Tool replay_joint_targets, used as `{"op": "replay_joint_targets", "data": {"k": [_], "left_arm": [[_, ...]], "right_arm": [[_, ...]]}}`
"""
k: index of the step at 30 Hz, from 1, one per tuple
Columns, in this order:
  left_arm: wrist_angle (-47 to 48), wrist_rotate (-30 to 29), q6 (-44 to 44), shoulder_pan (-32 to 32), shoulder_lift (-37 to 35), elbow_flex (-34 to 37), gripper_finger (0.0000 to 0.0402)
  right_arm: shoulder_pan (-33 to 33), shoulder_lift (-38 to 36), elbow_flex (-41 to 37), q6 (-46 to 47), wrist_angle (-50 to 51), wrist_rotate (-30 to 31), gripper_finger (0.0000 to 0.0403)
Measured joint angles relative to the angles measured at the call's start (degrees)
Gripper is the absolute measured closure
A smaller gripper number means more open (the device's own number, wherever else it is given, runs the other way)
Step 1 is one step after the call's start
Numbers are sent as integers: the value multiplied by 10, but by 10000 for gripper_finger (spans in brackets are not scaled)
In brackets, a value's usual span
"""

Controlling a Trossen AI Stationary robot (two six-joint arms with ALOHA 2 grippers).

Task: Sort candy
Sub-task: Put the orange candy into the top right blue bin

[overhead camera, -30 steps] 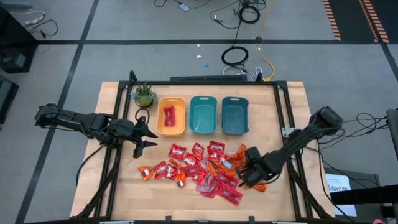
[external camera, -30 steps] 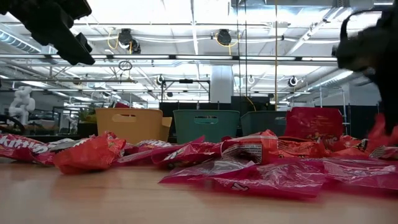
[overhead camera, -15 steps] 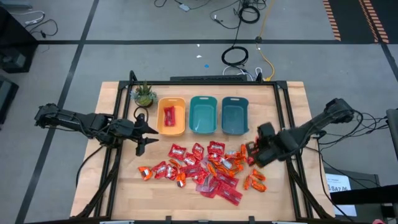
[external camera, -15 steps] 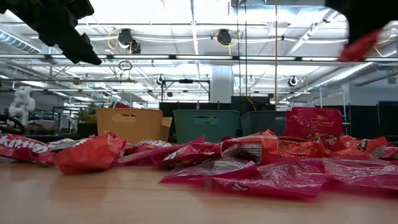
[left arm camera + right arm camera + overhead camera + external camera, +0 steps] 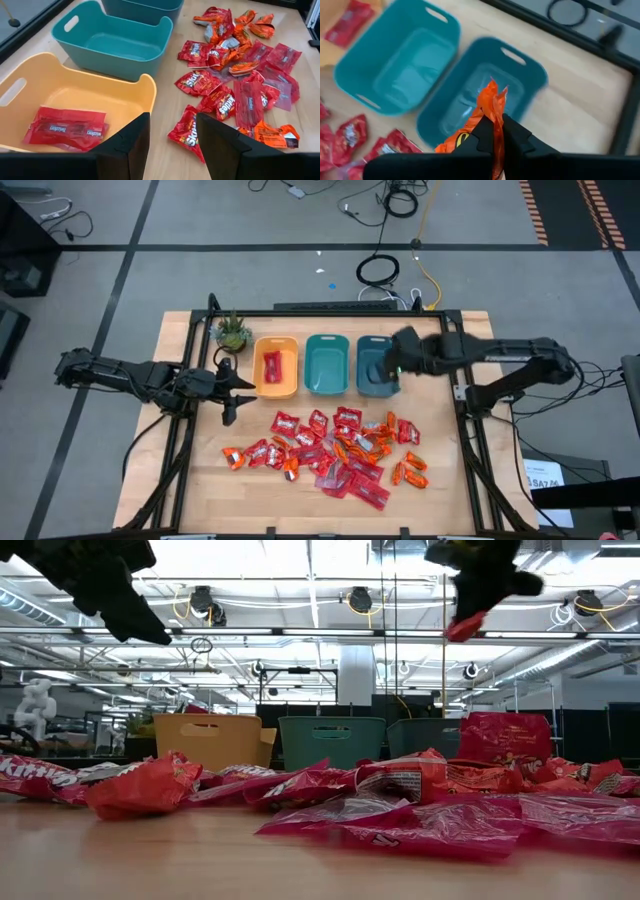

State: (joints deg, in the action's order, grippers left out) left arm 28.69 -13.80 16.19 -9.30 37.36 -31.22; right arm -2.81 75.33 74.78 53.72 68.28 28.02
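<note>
High view: the right pincer [image 5: 398, 363] is held over the rightmost of 2 teal bins [image 5: 377, 365], clenched on an orange candy; the packet itself can't be made out from above. The left pincer [image 5: 232, 392] is parked at the desk's left side, just beside the yellow bin [image 5: 276, 367], fingers parted w/ nothing between them. 1 red flat packet [image 5: 271, 365] is seen lying in the yellow bin. The middle teal bin [image 5: 326, 364] is set between the other 2. The candy pile [image 5: 325, 448] is spread across the wooden desk [image 5: 450, 490] in front of the bins, w/ a few orange pieces [image 5: 409, 471] lying apart at its right edge. A potted plant [image 5: 232, 332] is placed at the back-left corner.

Low view: an orange wrapped candy [image 5: 465, 625] is shown gripped high above the desk by the right pincer, in front of the ceiling lights. The left pincer is seen at upper left, also raised. Red packets are heaped across the foreground, the 3 bins lined up behind.

Left wrist view: the red packet in the yellow bin is framed beside the 2 dark fingers [image 5: 125, 145], which are held apart; Skittles packets are scattered on the desk nearby.

Right wrist view: the orange wrapper [image 5: 487, 107] is pinched between closed fingers [image 5: 520, 137], directly above the teal bin's open interior.
</note>
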Motion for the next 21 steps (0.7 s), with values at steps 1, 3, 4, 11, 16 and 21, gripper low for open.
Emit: {"op": "replay_joint_targets", "data": {"k": [1,3,4,11,16,21], "left_arm": [[0,0,0,0,0,0,233],[0,0,0,0,0,0,233],[0,0,0,0,0,0,233],[2,0,0,0,0,0,233],[3,0,1,0,0,0,233],[3,0,1,0,0,0,233]], "right_arm": [[-19,0,0,-27,-16,-12,401],[-52,6,0,-65,-39,-23,400],[-66,10,0,-77,-43,-24,399],[-119,63,0,-133,-43,-27,369],[-126,97,-1,-139,-46,-36,340],[-125,106,-1,-144,-48,-44,306]]}}
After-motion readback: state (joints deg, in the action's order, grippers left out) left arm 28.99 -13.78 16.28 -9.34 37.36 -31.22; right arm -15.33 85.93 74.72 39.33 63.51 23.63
